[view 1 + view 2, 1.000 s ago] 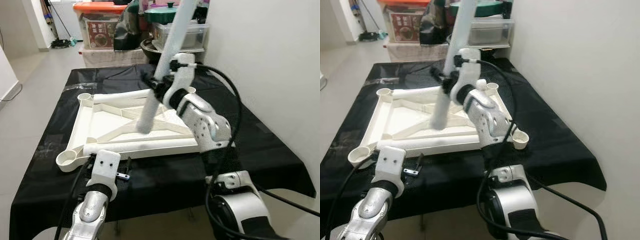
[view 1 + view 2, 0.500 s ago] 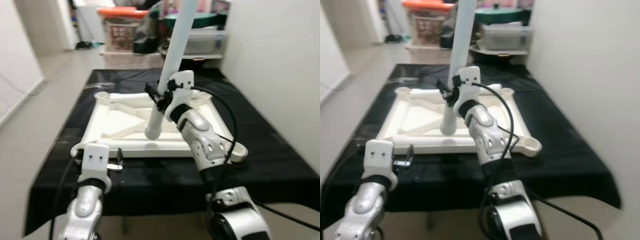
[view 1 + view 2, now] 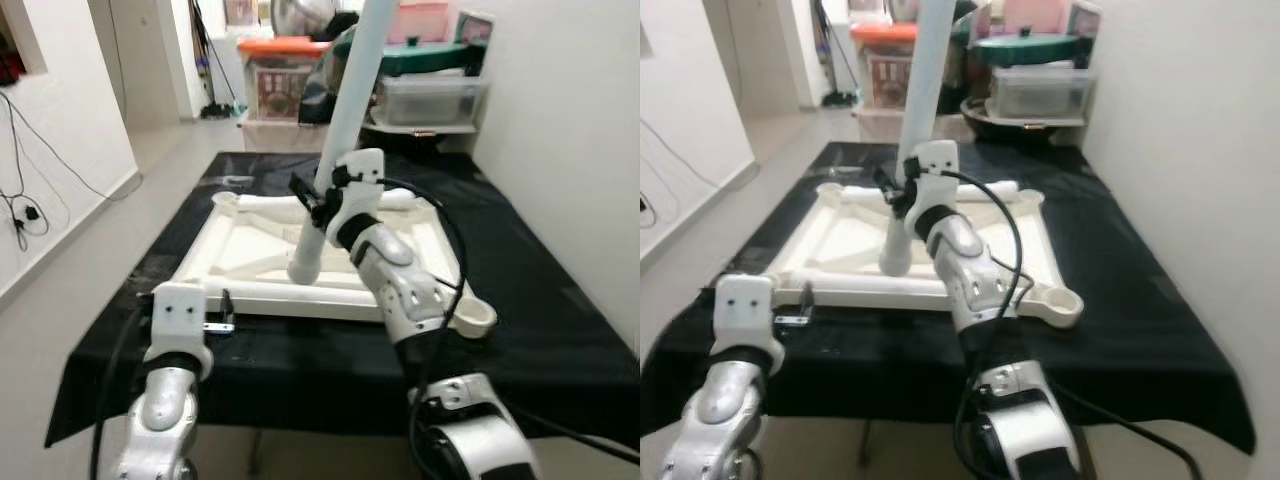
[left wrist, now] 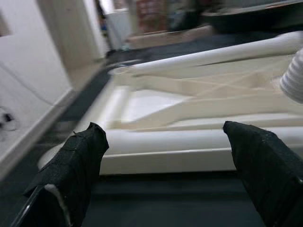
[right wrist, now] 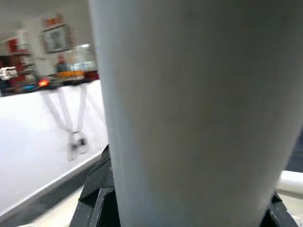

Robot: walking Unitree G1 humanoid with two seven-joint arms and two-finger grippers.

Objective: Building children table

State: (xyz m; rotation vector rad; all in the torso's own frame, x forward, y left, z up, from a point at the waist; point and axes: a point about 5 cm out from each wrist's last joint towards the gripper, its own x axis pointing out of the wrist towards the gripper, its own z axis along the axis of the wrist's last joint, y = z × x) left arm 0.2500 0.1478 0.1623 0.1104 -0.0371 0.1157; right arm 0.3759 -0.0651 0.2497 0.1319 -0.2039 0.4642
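I see the white table top (image 3: pixel 262 262) lying upside down on the desk (image 3: pixel 540 330), which is draped in black cloth. Its ribbed underside faces up, with round leg sockets at the corners; one socket (image 3: pixel 476 317) sits at the near right corner.

Above the frame I have the white table leg (image 3: pixel 340 150), a long tube held steeply tilted, its top leaning away and to the right, out of the picture. Its lower end hangs over the middle of the frame's near half; I cannot tell whether it touches the ribs. The right gripper (image 3: pixel 318 196) is clamped on this leg partway up, its fingers closed around the tube. From the right wrist, the leg (image 5: pixel 189 113) is pressed between the black fingers (image 5: pixel 102 189).

The left gripper (image 4: pixel 165 156) hovers low at the desk's near left edge, just short of the frame's near rail. Its fingers (image 4: pixel 78 161) are spread wide, with nothing between them. In the head view it (image 3: pixel 215 318) sits close to the near left corner of the frame.

Beyond the desk stand storage boxes (image 3: pixel 285 80), a clear tub (image 3: pixel 425 98), and a white wall (image 3: pixel 570 130) on the right.
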